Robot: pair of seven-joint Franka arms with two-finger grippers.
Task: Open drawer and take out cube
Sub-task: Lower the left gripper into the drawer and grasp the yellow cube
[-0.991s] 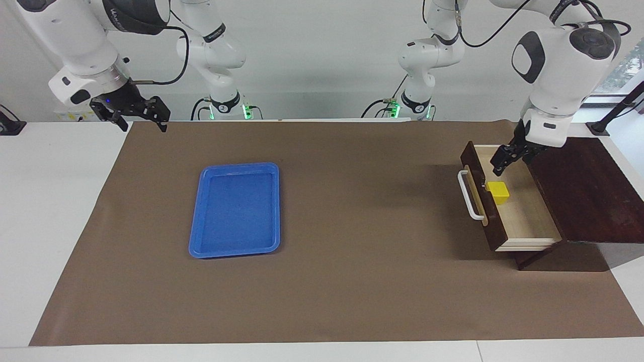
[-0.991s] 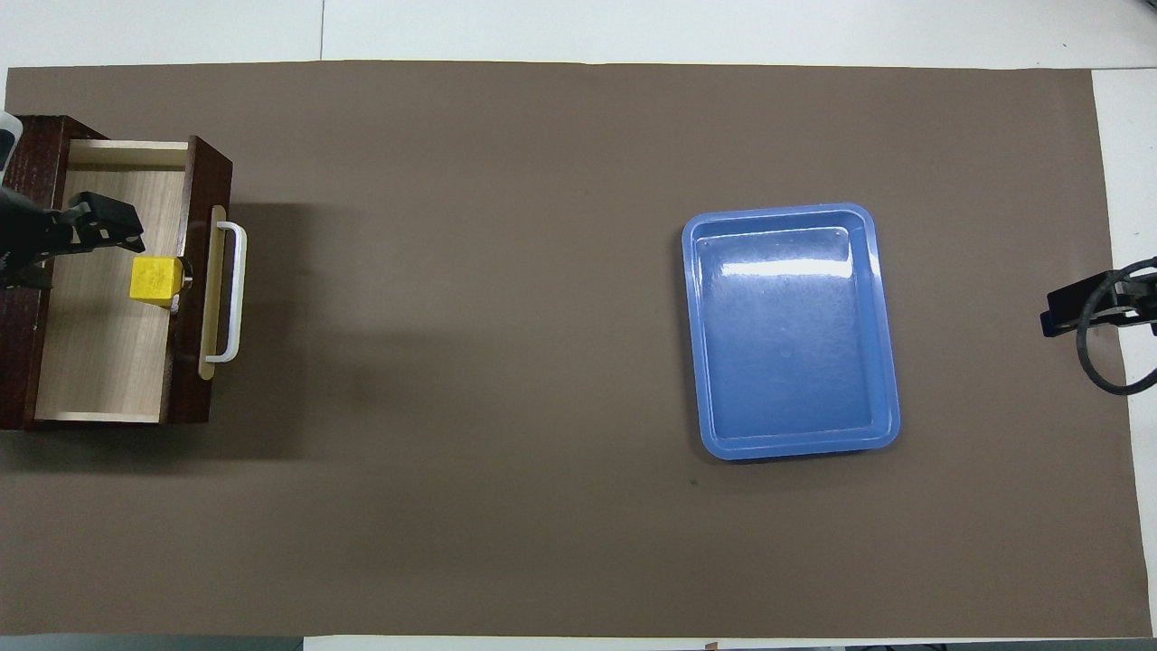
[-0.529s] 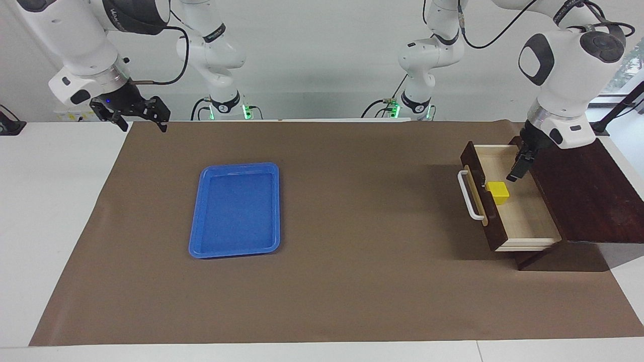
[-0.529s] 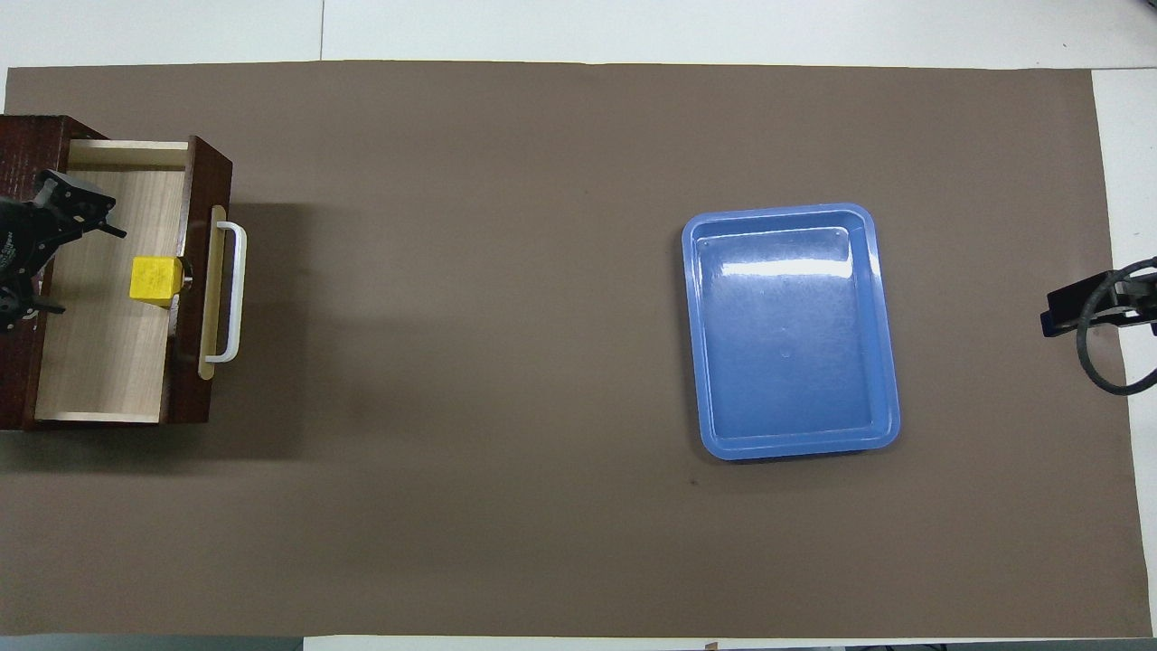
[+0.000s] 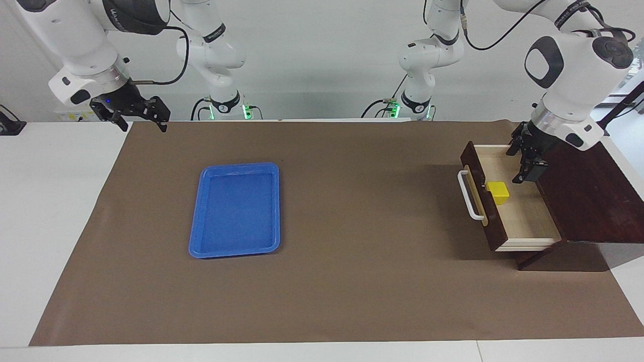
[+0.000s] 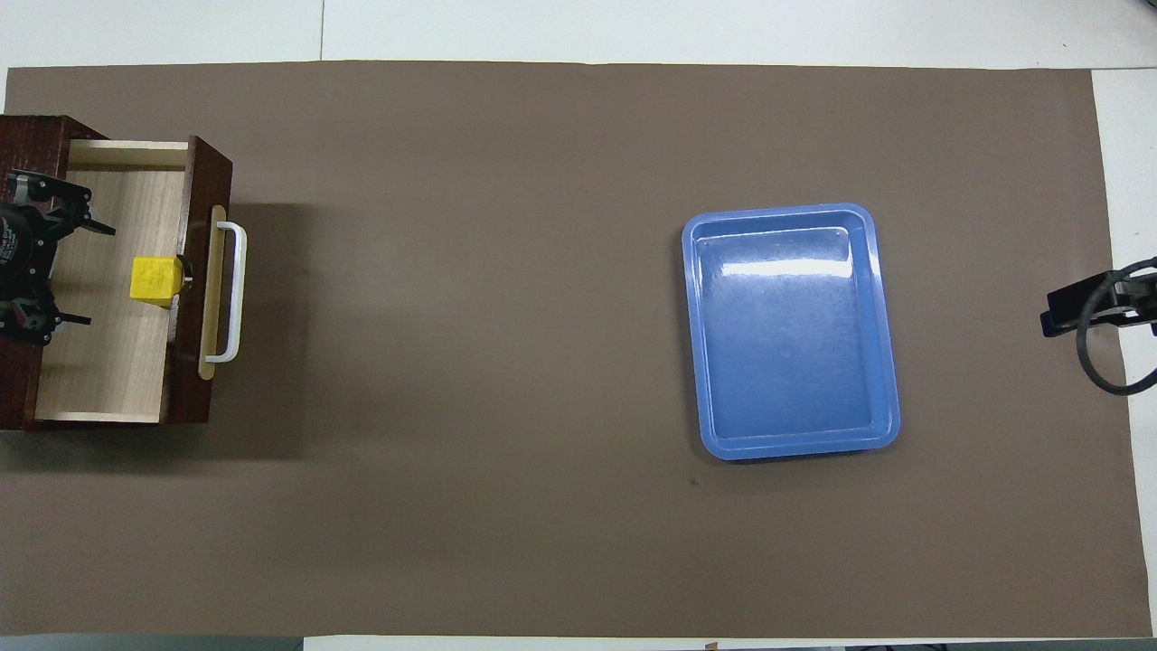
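The cube (image 5: 498, 192), a small yellow block, lies inside the open drawer (image 5: 523, 221) against its dark front, at the left arm's end of the table (image 5: 352, 281). The left hand (image 5: 526, 161) hovers above it, fingers spread; I judge lowering and pinching come next. The right hand (image 5: 135, 114) waits over its corner; its grip is open.

Drawer (image 5: 520, 213) open-topped; cube (image 5: 498, 192) against its front wall, bare floor beside; left pincer (image 5: 526, 163) overhead.

The left pincer (image 5: 525, 160) has barely moved over the open drawer (image 5: 523, 221), but has turned; its fingers now stand spread apart.
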